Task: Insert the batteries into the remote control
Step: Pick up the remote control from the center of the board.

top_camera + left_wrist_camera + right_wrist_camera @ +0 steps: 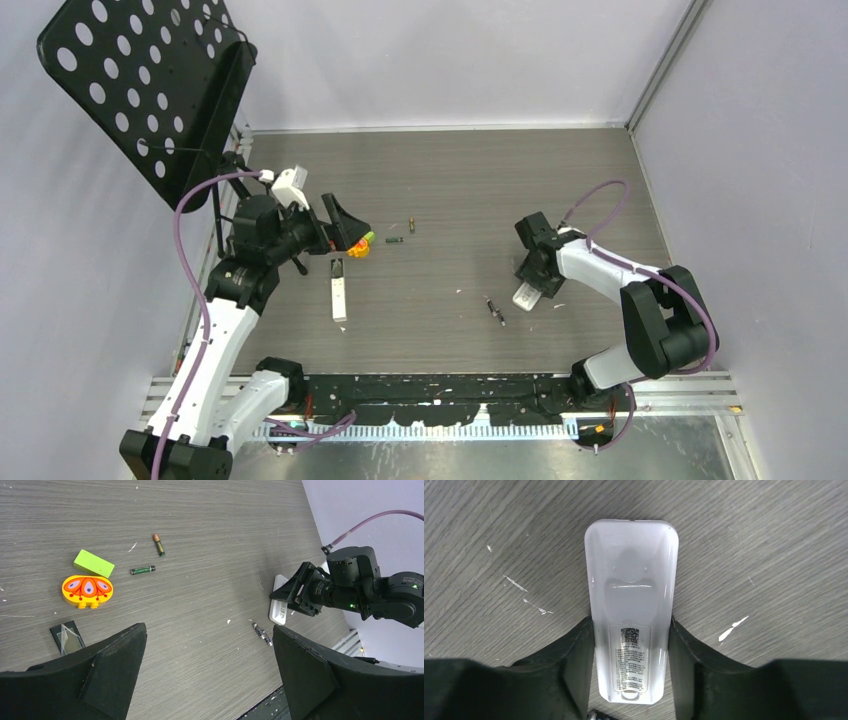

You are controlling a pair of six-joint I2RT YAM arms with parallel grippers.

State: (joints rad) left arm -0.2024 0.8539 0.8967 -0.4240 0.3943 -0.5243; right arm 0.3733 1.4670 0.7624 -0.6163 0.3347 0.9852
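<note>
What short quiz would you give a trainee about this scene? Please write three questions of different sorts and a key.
1. How many batteries lie loose on the table?
2. True or false: the left gripper is shut.
3. What sits between the fingers of the right gripper? A) a battery B) the remote C) nothing

Key: 1. four; 2. false, it is wide open; 3. B
</note>
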